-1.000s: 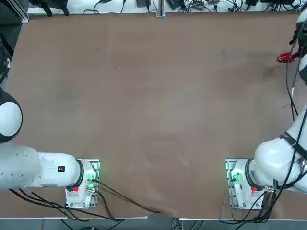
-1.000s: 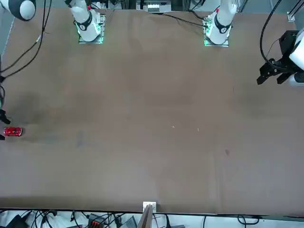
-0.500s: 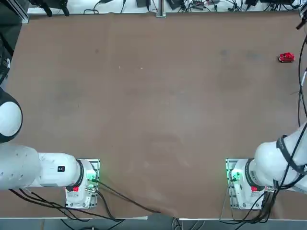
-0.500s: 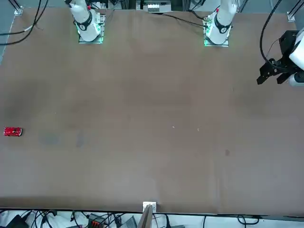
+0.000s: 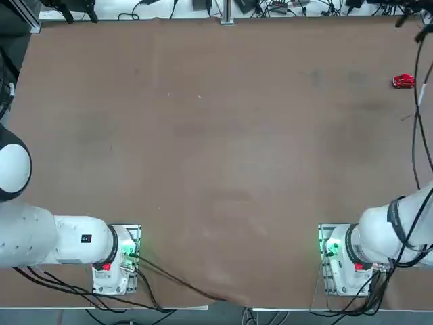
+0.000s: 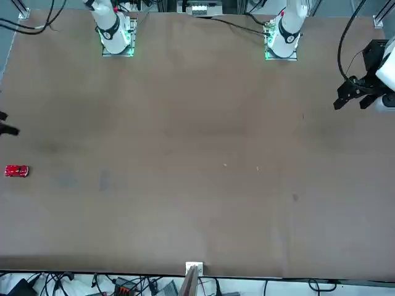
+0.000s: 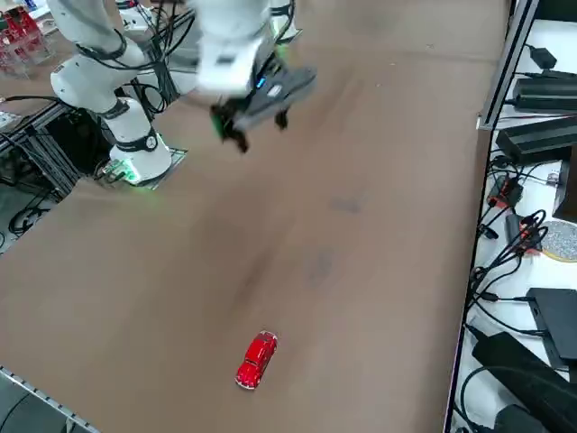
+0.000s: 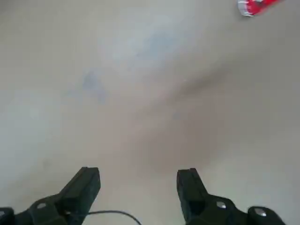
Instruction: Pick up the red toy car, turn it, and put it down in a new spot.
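The red toy car (image 5: 403, 81) lies alone on the brown table (image 5: 223, 149), close to its far right corner; it also shows in the front view (image 6: 16, 171) and the right side view (image 7: 256, 360). My right gripper (image 7: 261, 133) hangs high above the table, well away from the car, open with nothing between its fingers. In the right wrist view the gripper (image 8: 137, 180) stands open over bare table, and the car (image 8: 255, 6) is only partly in the picture, far from the fingertips.
Cables and black power units (image 7: 534, 86) line the table's far edge. The working arm's base (image 5: 342, 261) with its green light sits at the near right. The parked left arm's gripper (image 6: 357, 92) hangs at the other side.
The right arm has pulled up and away from the car, which it stood beside a second ago. The car has not moved.
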You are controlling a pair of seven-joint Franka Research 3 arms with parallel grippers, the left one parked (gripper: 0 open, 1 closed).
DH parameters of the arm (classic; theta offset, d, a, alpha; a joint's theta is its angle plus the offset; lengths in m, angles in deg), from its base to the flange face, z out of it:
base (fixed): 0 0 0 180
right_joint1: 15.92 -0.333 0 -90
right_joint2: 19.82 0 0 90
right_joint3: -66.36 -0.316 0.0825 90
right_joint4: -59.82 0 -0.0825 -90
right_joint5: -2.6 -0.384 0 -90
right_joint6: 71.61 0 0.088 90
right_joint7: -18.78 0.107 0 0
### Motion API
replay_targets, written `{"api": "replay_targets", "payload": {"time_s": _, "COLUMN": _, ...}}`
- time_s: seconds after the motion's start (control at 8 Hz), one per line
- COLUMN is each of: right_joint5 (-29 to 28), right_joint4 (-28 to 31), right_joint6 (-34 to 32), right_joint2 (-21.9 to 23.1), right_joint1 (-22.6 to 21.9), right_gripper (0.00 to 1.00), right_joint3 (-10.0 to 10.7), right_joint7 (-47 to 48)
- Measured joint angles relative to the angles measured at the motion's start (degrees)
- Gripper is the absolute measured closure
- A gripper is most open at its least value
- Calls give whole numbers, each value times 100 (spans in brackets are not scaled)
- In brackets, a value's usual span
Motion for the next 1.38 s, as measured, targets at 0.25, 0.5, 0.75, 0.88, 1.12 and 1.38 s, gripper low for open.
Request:
{"api": "replay_targets", "payload": {"time_s": 0.25, "right_joint5": 670, "right_joint4": -51, "right_joint6": -140, "right_joint2": 397, "right_joint1": -759, "right_gripper": 0, "right_joint3": -416, "right_joint7": -30}}
{"api": "replay_targets", "payload": {"time_s": 0.5, "right_joint5": 1187, "right_joint4": 173, "right_joint6": -36, "right_joint2": 810, "right_joint1": -811, "right_gripper": 0, "right_joint3": -1440, "right_joint7": -85}}
{"api": "replay_targets", "payload": {"time_s": 0.75, "right_joint5": 1256, "right_joint4": 860, "right_joint6": 454, "right_joint2": 1295, "right_joint1": -809, "right_gripper": 0, "right_joint3": -1662, "right_joint7": -670}}
{"api": "replay_targets", "payload": {"time_s": 0.88, "right_joint5": 1240, "right_joint4": 1153, "right_joint6": 716, "right_joint2": 1512, "right_joint1": -795, "right_gripper": 0, "right_joint3": -1611, "right_joint7": -919}}
{"api": "replay_targets", "payload": {"time_s": 1.12, "right_joint5": 1018, "right_joint4": 1473, "right_joint6": 879, "right_joint2": 1794, "right_joint1": -770, "right_gripper": 0, "right_joint3": -1249, "right_joint7": -1092}}
{"api": "replay_targets", "payload": {"time_s": 1.38, "right_joint5": 982, "right_joint4": 1574, "right_joint6": 880, "right_joint2": 1883, "right_joint1": -718, "right_gripper": 0, "right_joint3": -1118, "right_joint7": -1150}}
